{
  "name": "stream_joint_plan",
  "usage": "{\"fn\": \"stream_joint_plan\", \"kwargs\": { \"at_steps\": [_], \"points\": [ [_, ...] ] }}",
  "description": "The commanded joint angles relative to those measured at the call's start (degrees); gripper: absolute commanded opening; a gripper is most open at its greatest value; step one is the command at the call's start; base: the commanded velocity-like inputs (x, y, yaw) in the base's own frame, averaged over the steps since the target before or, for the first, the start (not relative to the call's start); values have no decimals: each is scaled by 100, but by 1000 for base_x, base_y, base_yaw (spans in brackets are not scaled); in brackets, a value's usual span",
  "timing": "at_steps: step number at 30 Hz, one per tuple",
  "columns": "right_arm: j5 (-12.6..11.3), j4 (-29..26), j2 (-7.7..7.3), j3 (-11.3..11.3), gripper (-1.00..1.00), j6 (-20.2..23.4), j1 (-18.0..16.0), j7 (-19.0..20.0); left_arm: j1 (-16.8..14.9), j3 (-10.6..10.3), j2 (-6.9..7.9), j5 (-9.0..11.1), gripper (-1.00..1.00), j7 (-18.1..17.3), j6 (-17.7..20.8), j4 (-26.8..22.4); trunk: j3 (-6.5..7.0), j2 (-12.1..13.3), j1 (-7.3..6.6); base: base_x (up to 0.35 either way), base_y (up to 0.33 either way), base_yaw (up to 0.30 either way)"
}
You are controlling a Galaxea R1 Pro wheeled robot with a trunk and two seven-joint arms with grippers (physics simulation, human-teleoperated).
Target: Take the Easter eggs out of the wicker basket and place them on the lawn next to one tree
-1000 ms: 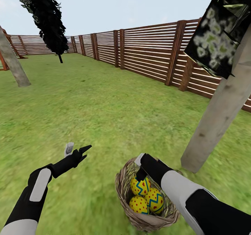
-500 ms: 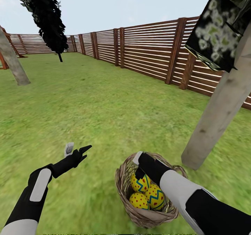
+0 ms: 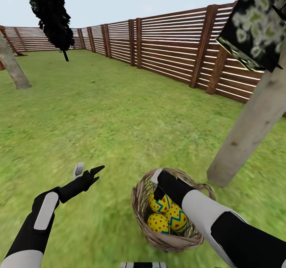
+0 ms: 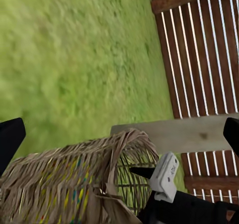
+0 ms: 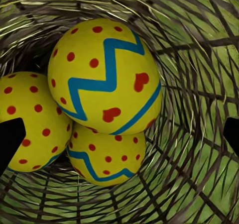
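wicker basket (image 3: 167,240) w/ 3 eggs (image 5: 104,77), right hand (image 3: 158,182) inside, open.

The lawn (image 3: 99,113) is stretching broad and green right out to the brown slat fence (image 3: 171,49). The wicker basket (image 3: 143,216) is sitting directly on the grass, near the foot of the pale tree trunk (image 3: 246,133) rising out of it, and a second pale trunk (image 3: 14,71) is standing well off across the grass.

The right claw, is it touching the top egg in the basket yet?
Apart. The right wrist view shows the right claw's dark fingertips wide at both edges, with basket weave visible between the right one and the top egg.
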Motion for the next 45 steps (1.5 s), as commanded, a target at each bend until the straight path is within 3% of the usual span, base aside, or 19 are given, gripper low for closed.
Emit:
{"fn": "stream_joint_plan", "kwargs": {
  "at_steps": [1,32,41,45],
  "points": [
    [63,-8,-2,16,100,17,-4,49,-4,11,-2,0,100,-19,37,0,-28,-4,1,0,0,0],
    [77,-270,-30,-36,100,-50,-110,-24,-4,11,-2,0,100,-19,37,8,-714,-45,81,0,0,0],
    [75,-272,-36,-253,100,-455,-110,-167,-4,11,-6,-8,100,-12,37,9,-914,-57,104,0,0,0],
    [73,-269,-16,-258,100,-470,-110,-587,-4,11,-9,-9,100,-13,37,9,-1002,-63,114,0,0,0]
  ]
}}
